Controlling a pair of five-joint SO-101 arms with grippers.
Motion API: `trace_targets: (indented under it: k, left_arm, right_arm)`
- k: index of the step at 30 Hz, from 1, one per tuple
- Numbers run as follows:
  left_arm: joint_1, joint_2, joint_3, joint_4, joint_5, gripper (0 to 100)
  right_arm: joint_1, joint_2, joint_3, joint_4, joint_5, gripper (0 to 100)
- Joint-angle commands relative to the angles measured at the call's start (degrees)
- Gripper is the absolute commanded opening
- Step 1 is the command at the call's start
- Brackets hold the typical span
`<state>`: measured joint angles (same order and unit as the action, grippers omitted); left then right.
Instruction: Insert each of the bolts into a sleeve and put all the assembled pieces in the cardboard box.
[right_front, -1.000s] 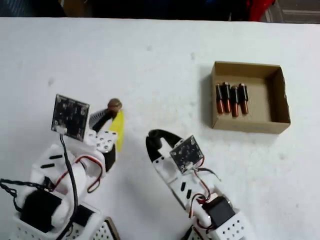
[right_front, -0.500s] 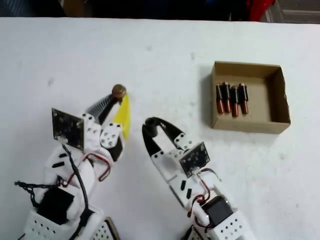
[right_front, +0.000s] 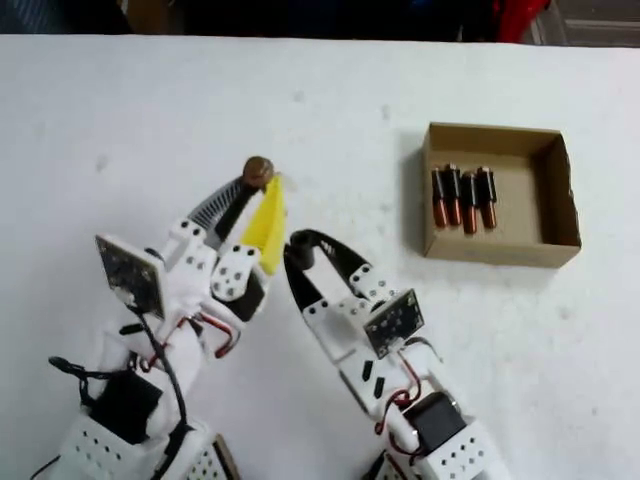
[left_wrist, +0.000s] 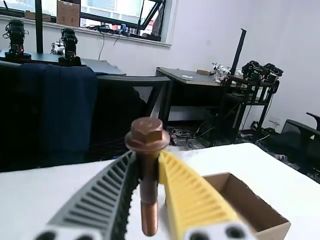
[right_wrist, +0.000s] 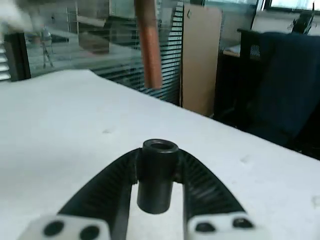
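My left gripper (right_front: 258, 192) is shut on a copper bolt (left_wrist: 148, 170), which stands upright with its hex head (right_front: 258, 171) on top, between the grey finger and the yellow one. My right gripper (right_front: 297, 252) is shut on a black sleeve (right_wrist: 157, 172), held upright with its bore facing up. The bolt's shank (right_wrist: 148, 42) hangs above and a little beyond the sleeve, apart from it. The cardboard box (right_front: 560, 190) sits at the right of the table with several assembled bolt-and-sleeve pieces (right_front: 463, 198) lying side by side in it.
The white table (right_front: 330, 110) has free room at the back and to the left. Both arm bases crowd the near edge. Behind the table are chairs and desks.
My left gripper has carried the bolt up and to the right, closer to the right gripper. The right gripper with the sleeve has shifted slightly left.
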<state>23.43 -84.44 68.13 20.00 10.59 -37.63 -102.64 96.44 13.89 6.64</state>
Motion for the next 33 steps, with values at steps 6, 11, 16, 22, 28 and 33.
trace_targets:
  k: [6, 11, 16, 22, 28, 33]
  left_arm:
    - [1.36, -0.84, 0.35, -2.99, 3.96, 2]
    - [4.18, -1.01, 0.26, -0.18, 4.04, 2]
    - [4.35, -0.92, 0.35, 1.58, 4.22, 2]
    - [4.35, -1.10, 0.35, 3.87, 4.31, 2]
    - [4.35, -1.10, 0.70, 4.13, 4.40, 2]
    - [6.37, -1.01, 0.62, 8.00, 4.40, 2]
  right_arm:
    - [-0.48, -0.48, 0.44, -2.86, -0.18, 1.7]
    - [-0.48, -0.48, 0.44, -2.51, -0.18, 1.7]
    - [-0.48, -0.48, 0.44, -2.42, -0.09, 1.7]
    - [-0.40, -0.48, 0.44, -2.42, -0.09, 1.7]
    - [-0.40, -0.48, 0.44, -2.42, -0.09, 1.7]
    - [-0.40, -0.48, 0.44, -2.42, -0.09, 1.7]
